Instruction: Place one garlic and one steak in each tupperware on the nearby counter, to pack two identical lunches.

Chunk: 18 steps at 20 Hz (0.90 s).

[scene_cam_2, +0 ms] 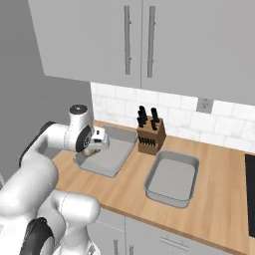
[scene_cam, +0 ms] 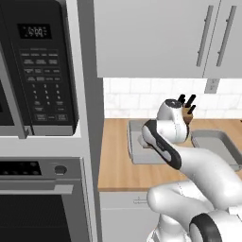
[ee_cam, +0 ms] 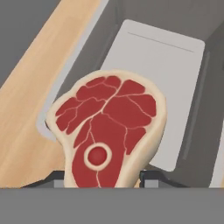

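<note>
Steak (ee_cam: 107,131) gripped by fingers (ee_cam: 151,177) above tupperware (ee_cam: 175,78).

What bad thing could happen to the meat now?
The steak hangs in the gripper over the near corner of the left tupperware. Part of it seems to hang past the rim, over the counter, so if let go here it might land on the rim or tip out. The grip is only at its lower end, so it could also slip early.
</note>
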### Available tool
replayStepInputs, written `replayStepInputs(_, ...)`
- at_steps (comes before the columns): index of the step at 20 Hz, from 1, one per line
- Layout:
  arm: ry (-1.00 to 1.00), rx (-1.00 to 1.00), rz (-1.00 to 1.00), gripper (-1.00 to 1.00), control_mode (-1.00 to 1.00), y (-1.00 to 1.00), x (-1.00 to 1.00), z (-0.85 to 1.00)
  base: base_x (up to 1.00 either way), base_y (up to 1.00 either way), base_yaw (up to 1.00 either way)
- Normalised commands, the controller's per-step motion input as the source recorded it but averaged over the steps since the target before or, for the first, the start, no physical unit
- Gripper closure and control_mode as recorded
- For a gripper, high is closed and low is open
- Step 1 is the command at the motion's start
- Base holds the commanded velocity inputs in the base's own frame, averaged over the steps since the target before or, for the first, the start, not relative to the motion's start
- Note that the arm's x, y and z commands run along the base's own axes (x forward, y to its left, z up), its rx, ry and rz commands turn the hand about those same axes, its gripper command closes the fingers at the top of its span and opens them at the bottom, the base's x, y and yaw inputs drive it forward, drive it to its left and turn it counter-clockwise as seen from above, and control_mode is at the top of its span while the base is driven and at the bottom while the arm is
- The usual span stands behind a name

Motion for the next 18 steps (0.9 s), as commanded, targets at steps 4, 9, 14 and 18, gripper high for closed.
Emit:
replayStepInputs(4, 0.12, 0.0, 0.0, 1.0, -1.0, -0.15, 1.0, 0.0, 0.0, 0.0, 0.0)
replayStepInputs(9, 0.11, 0.0, 0.0, 1.0, -1.0, -0.3, 0.92, 0.02, 0.0, 0.0, 0.0)
replayStepInputs(14, 0.02, 0.0, 0.0, 1.0, -1.0, -0.09, 0.32, -0.03, 0.0, 0.0, 0.0)
replayStepInputs(18, 0.0, 0.0, 0.0, 1.0, -1.0, 0.0, 0.03, -0.31, 0.0, 0.0, 0.0)
